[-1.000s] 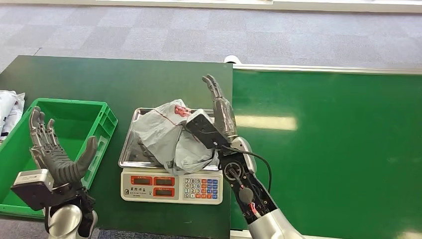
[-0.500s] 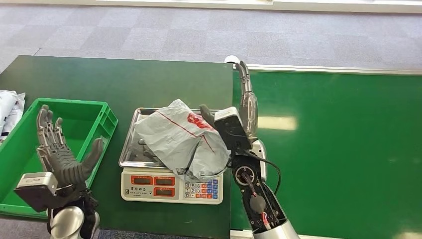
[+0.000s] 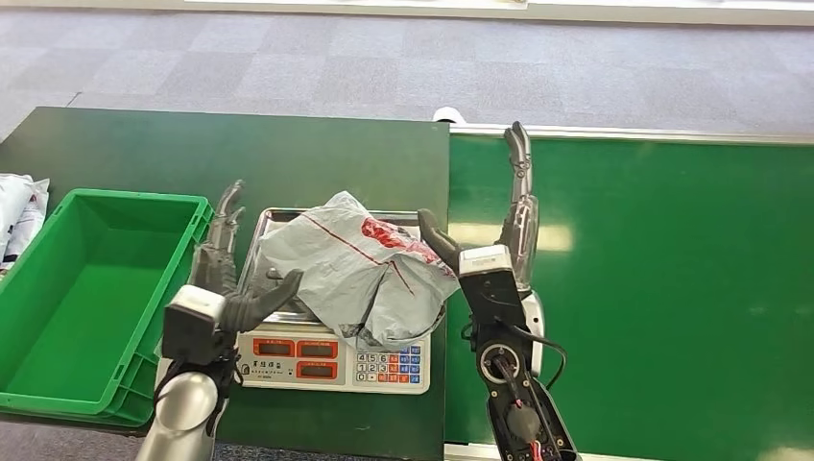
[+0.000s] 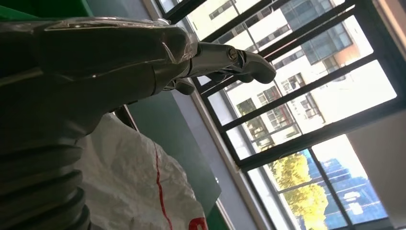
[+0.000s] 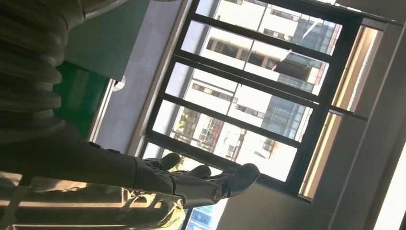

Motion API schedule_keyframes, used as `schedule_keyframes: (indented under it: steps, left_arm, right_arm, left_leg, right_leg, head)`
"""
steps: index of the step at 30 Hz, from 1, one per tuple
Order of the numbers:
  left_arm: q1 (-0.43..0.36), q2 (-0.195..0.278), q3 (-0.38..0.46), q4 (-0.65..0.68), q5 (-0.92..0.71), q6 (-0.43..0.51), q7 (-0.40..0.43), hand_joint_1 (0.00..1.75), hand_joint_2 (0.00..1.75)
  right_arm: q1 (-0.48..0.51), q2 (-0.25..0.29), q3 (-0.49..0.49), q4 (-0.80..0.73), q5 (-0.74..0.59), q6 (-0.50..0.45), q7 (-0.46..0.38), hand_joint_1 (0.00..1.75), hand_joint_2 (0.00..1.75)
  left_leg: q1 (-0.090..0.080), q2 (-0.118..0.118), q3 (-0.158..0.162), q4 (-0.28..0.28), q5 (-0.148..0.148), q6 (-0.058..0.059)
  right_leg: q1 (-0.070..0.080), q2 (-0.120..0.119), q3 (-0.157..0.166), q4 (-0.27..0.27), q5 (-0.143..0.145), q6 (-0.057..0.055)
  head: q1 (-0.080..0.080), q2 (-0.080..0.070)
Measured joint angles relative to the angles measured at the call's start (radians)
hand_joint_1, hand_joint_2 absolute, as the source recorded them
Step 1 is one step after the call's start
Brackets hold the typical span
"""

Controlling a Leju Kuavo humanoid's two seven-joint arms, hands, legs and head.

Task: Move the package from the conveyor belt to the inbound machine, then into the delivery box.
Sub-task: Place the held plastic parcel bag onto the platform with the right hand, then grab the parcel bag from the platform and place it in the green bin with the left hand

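The package [image 3: 350, 264], a crumpled grey plastic bag with red print, lies on the steel tray of the inbound machine [image 3: 331, 360], a white weighing scale. My left hand [image 3: 223, 283] stands at the tray's left side, fingers straight up and spread, its thumb reaching to the bag's lower left edge. In the left wrist view the bag [image 4: 129, 187] shows pale just beyond that hand [image 4: 95, 67]. My right hand [image 3: 491, 235] is upright at the bag's right side over the belt's edge, holding nothing, thumb close to the bag. It is also in the right wrist view [image 5: 143, 177].
The green delivery box [image 3: 86, 288] sits left of the scale on the dark green table [image 3: 288, 154]. The green conveyor belt [image 3: 653, 279] runs to the right. White bags [image 3: 17, 211] lie at the far left edge.
My left hand swung right from over the green box to the scale's left side. My right hand rose and drew back to the right; the bag settled flatter on the tray.
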Motion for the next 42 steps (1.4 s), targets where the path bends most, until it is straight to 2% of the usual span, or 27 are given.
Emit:
schedule_keyframes:
  steps: [6, 10, 15, 16, 19, 20, 21, 29, 42]
  left_arm:
    - [-0.102, 0.007, -0.077, 0.157, -0.142, -0.042, 0.054, 0.0, 1.75]
    - [-0.116, 0.008, -0.085, 0.178, -0.154, -0.044, 0.061, 0.0, 1.75]
    - [-0.269, 0.007, -0.153, 0.413, -0.251, -0.037, 0.126, 0.0, 1.75]
    - [-0.281, 0.007, -0.16, 0.441, -0.257, -0.042, 0.128, 0.23, 1.75]
    - [-0.315, 0.006, -0.177, 0.531, -0.272, -0.062, 0.127, 1.43, 1.75]
    - [-0.328, 0.006, -0.182, 0.562, -0.278, -0.069, 0.126, 1.63, 1.75]
    - [-0.341, 0.005, -0.186, 0.592, -0.283, -0.074, 0.124, 1.67, 1.75]
    - [-0.422, 0.005, -0.196, 0.753, -0.32, -0.085, 0.132, 1.73, 1.75]
    - [-0.465, 0.015, -0.186, 0.812, -0.306, -0.105, 0.111, 1.75, 1.75]
  right_arm:
    - [0.14, -0.055, -0.034, -0.117, 0.006, -0.079, -0.081, 0.0, 1.75]
    - [0.158, -0.063, -0.041, -0.129, 0.003, -0.087, -0.089, 0.0, 1.75]
    - [0.297, -0.114, -0.09, -0.197, -0.026, -0.027, -0.048, 0.0, 1.75]
    - [0.302, -0.118, -0.094, -0.197, -0.023, -0.025, -0.048, 0.0, 1.75]
    - [0.311, -0.127, -0.103, -0.197, -0.022, -0.022, -0.051, 0.0, 1.75]
    - [0.313, -0.129, -0.105, -0.197, -0.023, -0.021, -0.052, 0.0, 1.75]
    - [0.314, -0.131, -0.106, -0.197, -0.024, -0.019, -0.052, 0.0, 1.75]
    - [0.314, -0.134, -0.111, -0.189, -0.036, 0.001, -0.053, 0.0, 1.75]
    - [0.314, -0.134, -0.124, -0.185, -0.041, -0.008, -0.064, 0.0, 1.75]
  left_leg:
    - [0.0, -0.001, 0.0, 0.001, 0.0, 0.0]
    - [0.0, 0.0, 0.0, 0.001, 0.0, 0.0]
    - [0.0, 0.0, 0.0, 0.0, 0.0, 0.0]
    - [0.0, 0.001, 0.0, 0.0, 0.0, 0.0]
    - [0.0, 0.001, 0.0, 0.0, 0.0, 0.0]
    - [0.0, 0.001, 0.0, 0.0, 0.0, 0.0]
    - [0.0, 0.001, 0.0, 0.0, 0.0, 0.0]
    - [0.0, 0.0, 0.001, 0.0, 0.0, 0.0]
    - [0.0, 0.0, 0.007, 0.0, 0.0, 0.0]
  right_leg:
    - [0.0, 0.0, 0.0, 0.0, 0.0, 0.0]
    - [0.0, 0.0, 0.0, 0.0, 0.0, 0.0]
    - [0.0, 0.0, 0.0, 0.0, 0.0, 0.0]
    - [0.0, 0.0, 0.0, 0.0, 0.0, 0.0]
    - [0.0, 0.001, 0.0, 0.0, 0.0, 0.0]
    - [0.0, 0.001, 0.0, 0.0, 0.0, 0.0]
    - [0.0, 0.001, 0.0, 0.0, 0.0, 0.0]
    - [0.0, 0.0, 0.003, 0.0, 0.0, 0.0]
    - [0.0, 0.0, 0.008, 0.0, 0.0, 0.0]
  head:
    - [0.0, 0.0]
    - [0.0, 0.0]
    - [0.0, 0.0]
    - [0.0, 0.0]
    - [0.0, 0.0]
    - [0.0, 0.0]
    - [0.0, 0.0]
    - [0.0, 0.0]
    - [0.0, 0.0]
